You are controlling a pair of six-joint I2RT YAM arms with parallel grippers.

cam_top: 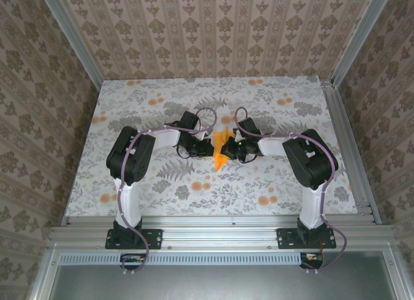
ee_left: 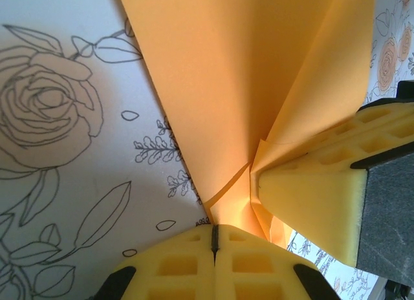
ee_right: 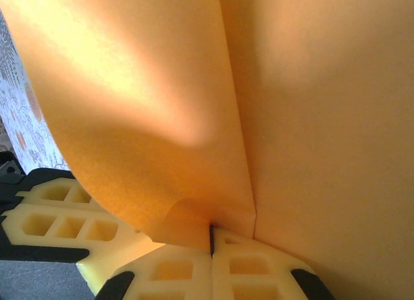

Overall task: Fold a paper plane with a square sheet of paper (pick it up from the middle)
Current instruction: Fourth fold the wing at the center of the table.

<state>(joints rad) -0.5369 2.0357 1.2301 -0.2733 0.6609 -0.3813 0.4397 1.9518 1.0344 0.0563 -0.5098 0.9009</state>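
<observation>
The orange square sheet of paper, folded into a creased wedge, stands off the cloth at the table's middle, held between the two grippers. My left gripper is shut on its left side. In the left wrist view the folded sheet fans upward from my shut left gripper, and the right gripper's yellow pads clamp a fold just beside it. My right gripper is shut on the right side. In the right wrist view a creased flap of the paper runs into my right gripper; the left gripper's pads show at lower left.
A grey floral cloth covers the table. Aluminium rails run along the near edge and the right side. Patterned walls close in the left, back and right. Both arms bend inward, elbows out.
</observation>
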